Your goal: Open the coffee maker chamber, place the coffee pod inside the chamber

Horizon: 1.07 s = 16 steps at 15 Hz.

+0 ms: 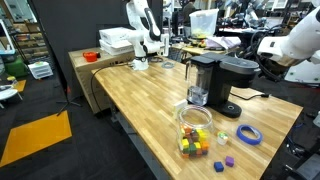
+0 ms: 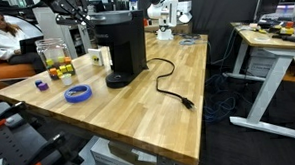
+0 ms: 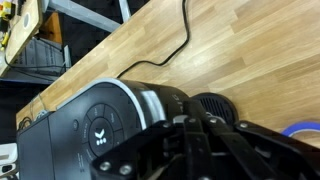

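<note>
In an exterior view the coffee maker chamber sits lid-down atop the black machine on the tabletop, with the arm cut off at the frame edge. In an exterior view the chamber is just a dark block, hard to read, its cord snaking away. Wrist view now: the tool, dark and blurred, is pinched tight on nothing right over the chamber, and a blue tape ring is half cropped.

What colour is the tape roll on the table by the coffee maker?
Blue; the tape roll shows best in an exterior view.
</note>
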Motion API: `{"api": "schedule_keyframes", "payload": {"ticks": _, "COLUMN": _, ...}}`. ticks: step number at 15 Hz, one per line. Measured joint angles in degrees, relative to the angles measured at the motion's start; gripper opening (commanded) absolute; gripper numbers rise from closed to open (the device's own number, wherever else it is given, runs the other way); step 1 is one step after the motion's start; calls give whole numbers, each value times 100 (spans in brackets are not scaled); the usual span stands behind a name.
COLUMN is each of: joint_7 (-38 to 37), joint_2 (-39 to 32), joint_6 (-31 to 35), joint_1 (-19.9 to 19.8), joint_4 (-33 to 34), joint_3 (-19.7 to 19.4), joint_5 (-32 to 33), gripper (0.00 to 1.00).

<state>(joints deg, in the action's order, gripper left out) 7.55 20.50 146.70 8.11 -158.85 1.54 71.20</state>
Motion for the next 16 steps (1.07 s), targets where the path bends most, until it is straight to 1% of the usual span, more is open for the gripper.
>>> {"api": "schedule_keyframes", "payload": {"ticks": 4, "joint_7": 0, "joint_2": -5, "joint_6": 0, "joint_1": 1, "joint_4": 2, "joint_3": 58, "joint_5": -68, "gripper": 0}}
{"api": "schedule_keyframes", "payload": {"ticks": 16, "joint_7": 11, "joint_2": -52, "joint_6": -7, "joint_1": -5, "joint_4": 212, "joint_3": 57, "joint_5": -66, "gripper": 0}}
